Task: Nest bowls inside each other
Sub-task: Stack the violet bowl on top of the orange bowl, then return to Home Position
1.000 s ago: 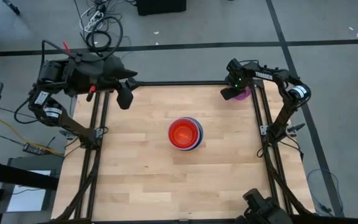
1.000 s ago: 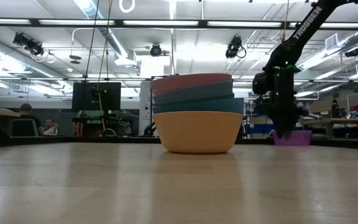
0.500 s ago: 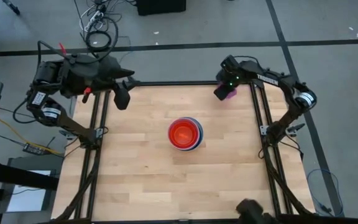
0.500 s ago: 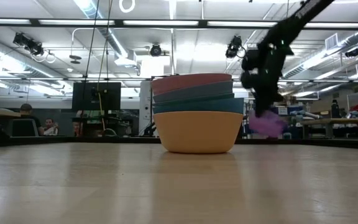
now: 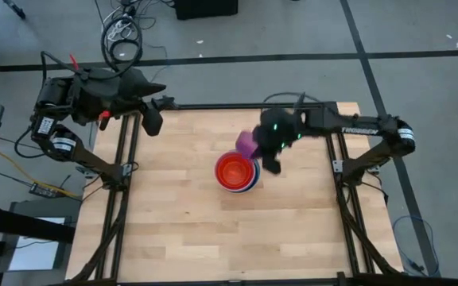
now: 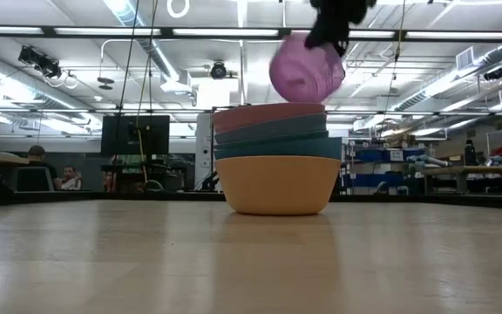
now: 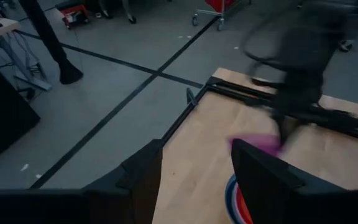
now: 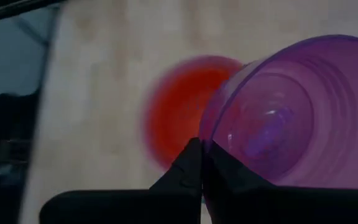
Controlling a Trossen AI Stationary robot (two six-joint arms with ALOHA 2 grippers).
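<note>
A purple bowl [image 5: 247,144] hangs tipped in the air just beyond the far right of the bowl stack [image 5: 237,171], with my right gripper [image 5: 261,148] shut on it. In the low view the purple bowl [image 6: 306,68] floats above the stack [image 6: 277,166], which stands on its tan bottom bowl on the table; the innermost bowl shows orange-red from above. My left gripper [image 5: 153,119] waits open above the table's far left corner, its fingers [image 7: 263,180] holding nothing. My right gripper pinches the purple bowl's rim [image 8: 213,144] between its two fingers, one finger [image 8: 235,177] on the inside of the wall and the other outside. The fingers slant down from the table's right side. The bowl is lifted clear and tipped, its opening turned toward the wrist.
Black frame rails [image 5: 336,171] run along the table's left and right edges. Bare wood [image 5: 213,230] lies around the stack on all sides. Beyond the table, the low view shows a room with shelves and seated people [image 6: 37,166].
My right gripper has swung from the table's far right corner toward the stack in the middle and has risen, rolling its wrist. The purple bowl, which sat on the table there, has come with it, lifted clear and tipped above the stack's far right side.
</note>
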